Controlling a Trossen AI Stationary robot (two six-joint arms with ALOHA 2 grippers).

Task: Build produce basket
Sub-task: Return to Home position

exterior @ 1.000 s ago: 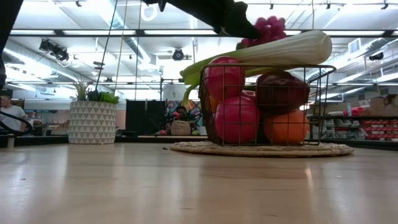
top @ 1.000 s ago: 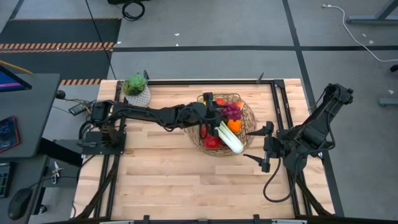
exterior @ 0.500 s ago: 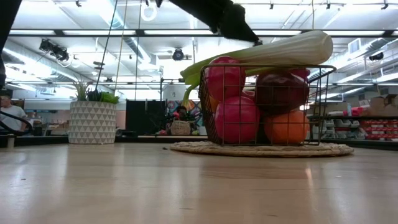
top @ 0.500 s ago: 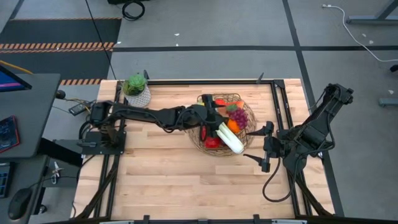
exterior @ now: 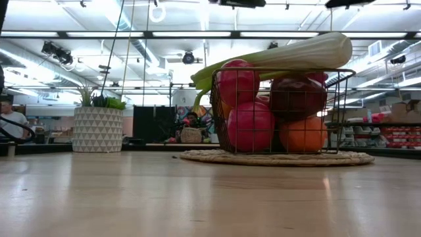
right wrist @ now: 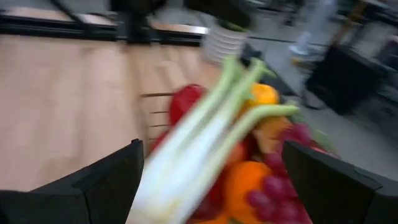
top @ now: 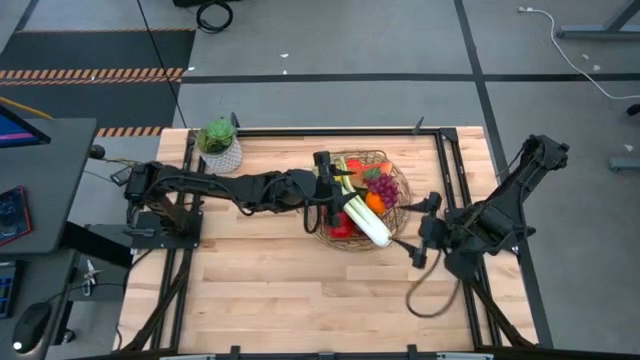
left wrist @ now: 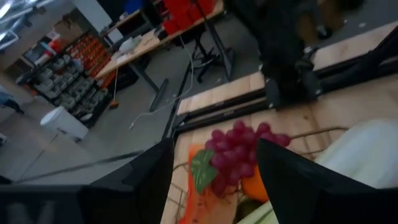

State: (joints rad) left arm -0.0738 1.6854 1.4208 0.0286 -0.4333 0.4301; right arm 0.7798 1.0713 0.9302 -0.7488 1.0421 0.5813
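Note:
The wire basket (top: 398, 190) stands on a round woven mat (exterior: 197, 157) mid-table, piled with produce. There are red apples (exterior: 250, 125), an orange (exterior: 302, 135) and purple grapes (top: 380, 183) lying on top toward the far side. A long leek (top: 368, 222) lies across the heap, its white end over the near rim. My left gripper (top: 325, 188) hovers open at the basket's left rim, pointing at the grapes (left wrist: 239, 149) and holding nothing. My right gripper (top: 424, 228) waits open just right of the basket, facing the leek (right wrist: 199, 143).
A white pot with a green plant (top: 220, 145) stands at the table's far left. Black rails (top: 450, 170) run along the table's edges. Bare wood (top: 290, 290) lies in front of the basket.
My left gripper has let go of the grapes above the basket. It then rose out of the low view. The grapes have dropped onto the pile behind the leek. My right gripper has dipped slightly.

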